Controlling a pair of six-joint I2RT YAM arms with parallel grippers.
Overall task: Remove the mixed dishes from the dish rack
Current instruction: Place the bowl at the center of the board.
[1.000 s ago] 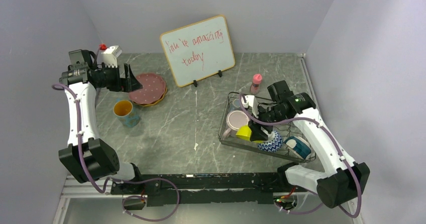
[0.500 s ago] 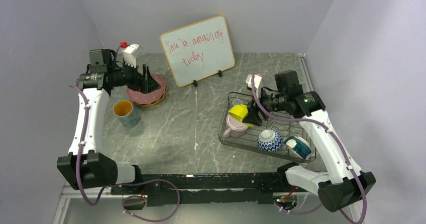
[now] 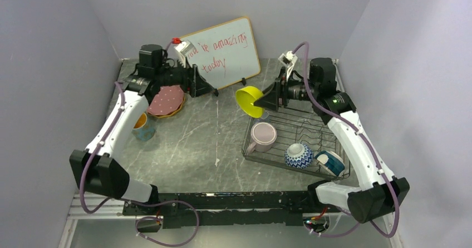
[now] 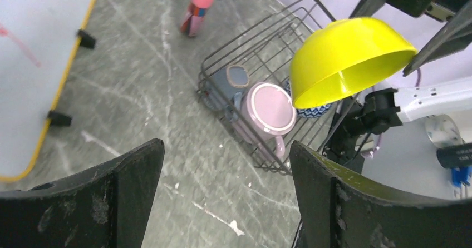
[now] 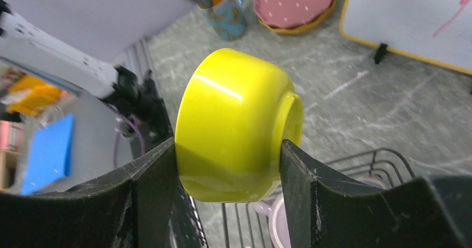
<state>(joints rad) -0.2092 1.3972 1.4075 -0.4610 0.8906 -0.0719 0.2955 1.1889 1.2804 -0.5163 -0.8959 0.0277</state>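
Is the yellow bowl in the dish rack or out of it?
Out: the right gripper holds the yellow bowl raised in the air, clear of the dish rack.

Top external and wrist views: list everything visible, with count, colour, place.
Rack: one, dark wire, table right.
Mug: one, lilac, in rack.
Patterned bowl: one, blue-white, in rack.
Teal bowl: one, teal-white, in rack.
Small cup: one, grey-blue, in rack.
Yellow bowl: one, yellow, held above rack.
Dotted plate: one, pink, on orange plate.
Orange plate: one, orange, table left.
Tall cup: one, teal, near plates.
Whiteboard: one, white, at back.
Bottle: one, pink, beyond rack.
Table: one, grey marble.
Left claw: open, empty.
Right claw: shut on yellow bowl.
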